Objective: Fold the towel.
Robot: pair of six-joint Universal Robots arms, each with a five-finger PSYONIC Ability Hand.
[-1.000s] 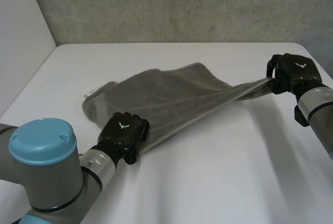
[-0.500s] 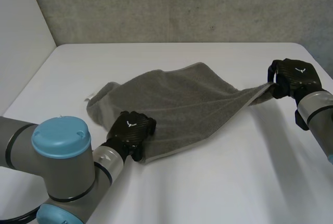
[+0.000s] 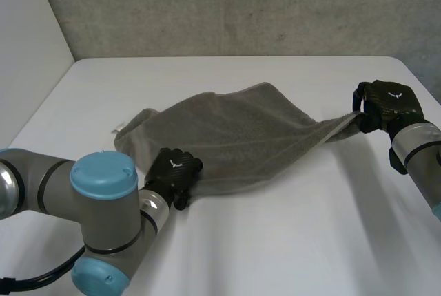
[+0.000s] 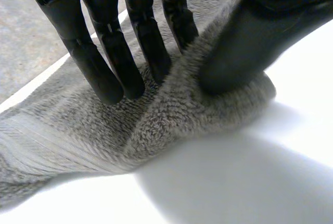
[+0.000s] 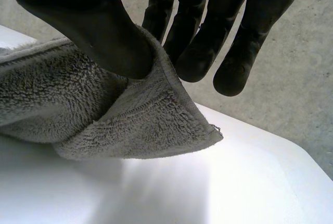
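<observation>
Two pinch grips: left hand [image 3: 176,171] clamps towel [image 3: 234,131] edge at 7 o'clock, right hand [image 3: 387,103] clamps corner at 3 o'clock. Towel spans worktop [image 3: 289,241] centre, probably tensioned to flatten before folding.

No readable text or numbers. Small white emblem on back of left hand [image 3: 176,171] and right hand [image 3: 391,103]; no letters legible.

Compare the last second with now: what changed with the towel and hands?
The left hand crept toward the right hand, which dropped slightly nearer the robot. The towel, taut a second ago, slackened and settled wider on the table. The left hand loosened and closed again on the towel; the right kept its pinch on the opposite end.
</observation>
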